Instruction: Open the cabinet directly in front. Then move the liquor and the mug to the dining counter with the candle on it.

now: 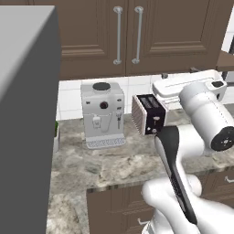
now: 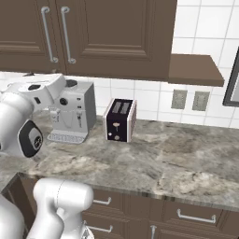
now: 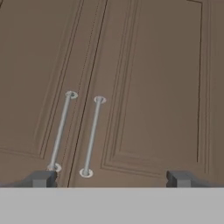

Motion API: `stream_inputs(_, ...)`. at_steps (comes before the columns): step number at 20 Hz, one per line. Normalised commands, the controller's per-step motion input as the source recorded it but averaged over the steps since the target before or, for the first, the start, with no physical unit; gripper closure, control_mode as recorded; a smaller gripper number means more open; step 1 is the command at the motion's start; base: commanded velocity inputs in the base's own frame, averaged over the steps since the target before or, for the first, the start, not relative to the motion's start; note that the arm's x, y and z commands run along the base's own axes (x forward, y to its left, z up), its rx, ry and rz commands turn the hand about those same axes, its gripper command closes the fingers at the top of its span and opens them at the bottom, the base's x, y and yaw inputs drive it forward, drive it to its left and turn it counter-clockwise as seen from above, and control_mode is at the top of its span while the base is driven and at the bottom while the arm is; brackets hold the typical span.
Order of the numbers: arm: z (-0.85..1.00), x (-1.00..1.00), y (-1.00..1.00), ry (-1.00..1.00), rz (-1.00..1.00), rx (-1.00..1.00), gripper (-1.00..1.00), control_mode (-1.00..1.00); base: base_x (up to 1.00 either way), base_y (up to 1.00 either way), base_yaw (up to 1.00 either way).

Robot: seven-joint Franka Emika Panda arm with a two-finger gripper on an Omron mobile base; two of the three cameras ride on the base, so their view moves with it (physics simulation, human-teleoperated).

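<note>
- The cabinet (image 1: pixel 128 36) hangs on the wall straight ahead, above the table (image 2: pixel 177 158); both panelled doors are shut, meeting at a central seam.
- Two long silver bar handles stand upright on either side of that seam: the left handle (image 3: pixel 60 131) and the right handle (image 3: pixel 92 136), close together and leaning a little in the hand view because the hand is rolled.
- The tool (image 3: pixel 109 179) faces the doors with its tips spread wide and nothing between them; it is not yet on either bar.
- In the hand view both handles sit left of the midpoint between the tips, so the hand probably needs to shift toward them before closing in.
- To do it well, I judge it best to pick one bar, square the tips to straddle it across its width, and grip near mid-length rather than at a mount.
- The bars are near neighbours, so a wide spread risks catching both; centring on one matters.
- Pull should follow the door's arc around its outer hinge, not straight back.
- Below, a coffee machine (image 1: pixel 103 114) and a toaster (image 2: pixel 120 119) stand on the table; the arm should stay above them.
- Liquor and mug are presumably behind the doors.
</note>
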Motion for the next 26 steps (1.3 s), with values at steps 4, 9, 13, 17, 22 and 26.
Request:
stream_inputs(4, 0.36, 0.14, 0.0, -0.09, 0.0, 0.03, -1.0, -1.0, 0.0, 0.0, 0.0)
stream_inputs(9, 0.25, 0.41, 0.0, -0.01, 0.0, 0.03, -1.0, -1.0, 0.0, 0.0, 0.0)
stream_inputs(13, 0.02, 0.78, 0.06, 0.0, 0.0, 0.03, -1.0, -1.0, 0.0, 0.0, 0.0)
stream_inputs(17, 0.0, 0.82, 0.06, 0.0, 0.02, 0.04, -1.0, -1.0, 0.0, 0.0, 0.0)
stream_inputs(22, 0.0, 0.87, 0.11, 0.0, 0.02, 0.01, -1.0, -1.0, 0.0, 0.0, 0.0)
stream_inputs(26, -0.02, 0.92, 0.13, 0.0, 0.0, 0.02, -1.0, -1.0, 0.0, 0.0, 0.0)
